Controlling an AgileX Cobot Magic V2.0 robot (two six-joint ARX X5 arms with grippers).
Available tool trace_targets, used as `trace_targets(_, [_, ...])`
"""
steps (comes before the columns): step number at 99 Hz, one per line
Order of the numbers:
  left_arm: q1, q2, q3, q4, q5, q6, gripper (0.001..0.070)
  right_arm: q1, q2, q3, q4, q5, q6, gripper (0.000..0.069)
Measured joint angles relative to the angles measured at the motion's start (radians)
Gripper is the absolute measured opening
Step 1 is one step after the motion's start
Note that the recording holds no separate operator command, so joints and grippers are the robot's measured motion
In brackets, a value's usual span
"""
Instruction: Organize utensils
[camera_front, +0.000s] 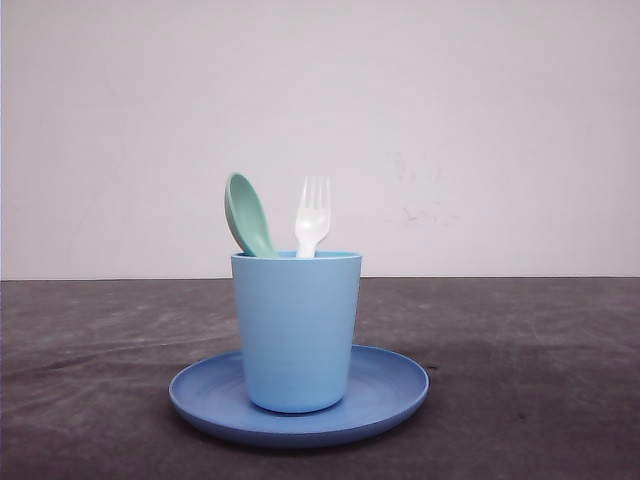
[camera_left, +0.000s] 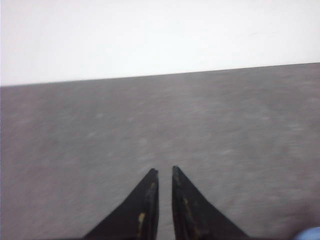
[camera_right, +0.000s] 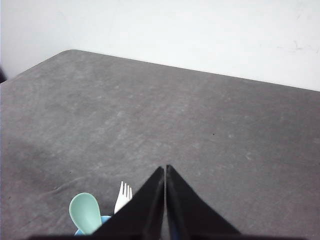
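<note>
Spoon (camera_front: 248, 214) and fork (camera_front: 312, 229) stand heads-up in the light blue cup (camera_front: 296, 330), and the cup sits in the middle of the round blue plate (camera_front: 380, 385) on the dark counter (camera_front: 530, 380). To me the tidy-up looks done, or nearly so.

Your left gripper (camera_left: 164, 172) has its jaws together, with nothing between them. It looks out over bare counter. Your right gripper (camera_right: 165, 169) has its jaws pressed together, empty too. From the right wrist view it sits well clear of the cup, with the spoon and fork heads some way beyond the jaws.

The cup is still what you should watch. If you bring the right arm down low over it, it could knock the spoon or fork, or catch the rim. The cup is tall and, by the look of it, light plastic, so a bump could tip it. It might also slide on the smooth plate. I think lifting straight up and away is safest.

The spoon is pale green with a smooth oval bowl, and it leans to one side. The fork is white with four thin tines and stands nearly straight. The counter looks rough, dull and grey. The wall (camera_front: 480, 120) behind is plain white.
</note>
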Motion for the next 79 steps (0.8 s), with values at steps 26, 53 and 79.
trace_targets(26, [0.186, -0.209, -0.331, 0.181, 0.016, 0.046, 0.0024, 0.000, 0.000, 0.000, 0.000, 0.000, 0.000, 0.0004])
trace_targets(53, [0.246, -0.374, -0.510, 0.192, 0.023, 0.050, 0.0024, 0.000, 0.000, 0.000, 0.000, 0.000, 0.000, 0.0004])
trace_targets(79, [0.251, -0.455, -0.558, 0.169, 0.026, 0.052, 0.0024, 0.000, 0.000, 0.000, 0.000, 0.000, 0.000, 0.0004])
